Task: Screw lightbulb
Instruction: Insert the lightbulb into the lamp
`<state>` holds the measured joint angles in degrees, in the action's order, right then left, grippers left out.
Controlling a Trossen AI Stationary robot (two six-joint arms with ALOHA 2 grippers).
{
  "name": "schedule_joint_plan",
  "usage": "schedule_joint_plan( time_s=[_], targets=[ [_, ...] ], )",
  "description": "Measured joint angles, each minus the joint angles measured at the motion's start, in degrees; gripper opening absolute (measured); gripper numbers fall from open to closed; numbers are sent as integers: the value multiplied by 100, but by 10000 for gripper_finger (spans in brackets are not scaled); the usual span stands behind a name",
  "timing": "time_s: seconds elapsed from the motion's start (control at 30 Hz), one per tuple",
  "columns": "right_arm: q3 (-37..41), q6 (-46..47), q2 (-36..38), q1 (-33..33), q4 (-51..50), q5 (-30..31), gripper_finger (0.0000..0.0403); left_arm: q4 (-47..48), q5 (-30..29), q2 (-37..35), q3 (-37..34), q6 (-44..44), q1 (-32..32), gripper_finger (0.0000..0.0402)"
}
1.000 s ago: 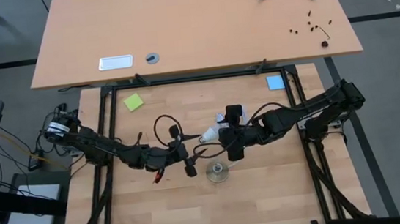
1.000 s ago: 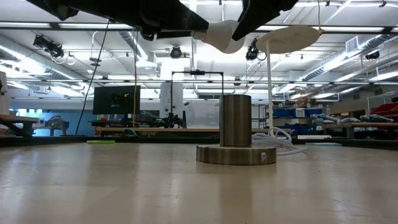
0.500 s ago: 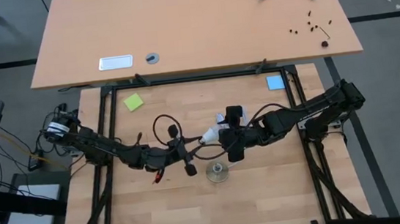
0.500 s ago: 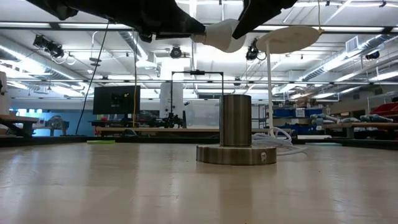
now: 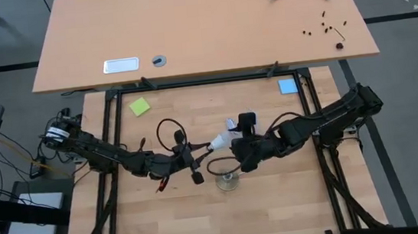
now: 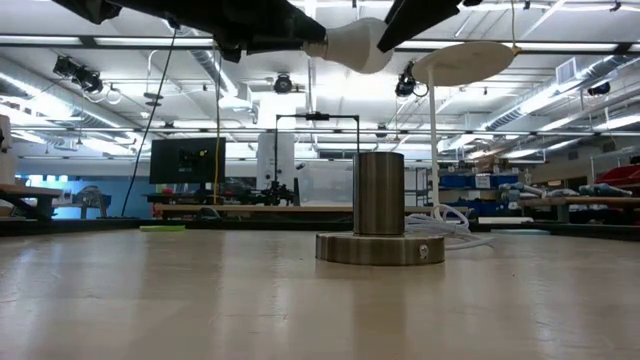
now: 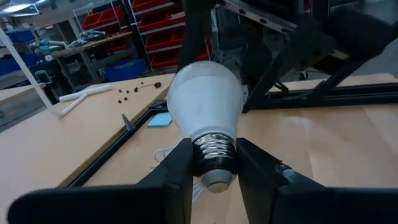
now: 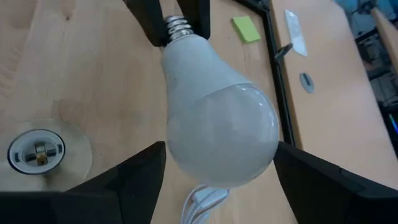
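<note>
From above, the left gripper (image 5: 201, 151) and right gripper (image 5: 235, 147) meet over the middle of the wooden worktop (image 5: 279, 210), with the lightbulb (image 5: 219, 140) between them, its narrow end toward the left fingers. The lamp socket (image 5: 227, 180) stands on the worktop just beside the right fingers, its white cord (image 5: 234, 124) running off behind them.

At worktop level, the lightbulb (image 6: 348, 45) hangs in the air well above the socket (image 6: 380, 210), dark gripper parts on both sides of it.

In the left wrist view, the left fingers (image 7: 180, 171) pinch the bulb's metal screw base (image 7: 214, 160), one on each side, touching it. The frosted globe (image 7: 204, 102) points away from them.

In the right wrist view, the right fingers (image 8: 134, 177) are spread wide on either side of the globe (image 8: 217, 127), with no clear gap showing on either side. Beyond the globe, the left fingers (image 8: 148, 18) clamp the threaded end. The socket (image 8: 37, 151), seen open-side up, lies beside one right finger.
</note>
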<state>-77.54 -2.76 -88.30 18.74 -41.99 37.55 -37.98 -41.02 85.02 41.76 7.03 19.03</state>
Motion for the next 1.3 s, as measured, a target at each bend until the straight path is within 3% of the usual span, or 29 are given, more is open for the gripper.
schedule_joint_plan(
  time_s=[0.37,0.53,0.67,0.9,1.17,1.3],
  targets=[
    [0,517,741,460,-46,534,309,68,-109,-278,0,7,-12,84],
    [161,604,952,539,137,596,310,393,0,-580,0,14,-13,46],
    [526,576,1066,551,597,591,310,531,442,-847,1,-1,-15,6],
    [897,567,1074,507,1247,562,310,1141,497,-945,2,-176,-11,4],
    [1115,602,1061,472,1313,266,310,2001,407,-943,2,-823,-79,2],
    [1169,754,1061,407,1456,-12,310,2600,366,-943,2,-1624,-170,2]
  ],
)
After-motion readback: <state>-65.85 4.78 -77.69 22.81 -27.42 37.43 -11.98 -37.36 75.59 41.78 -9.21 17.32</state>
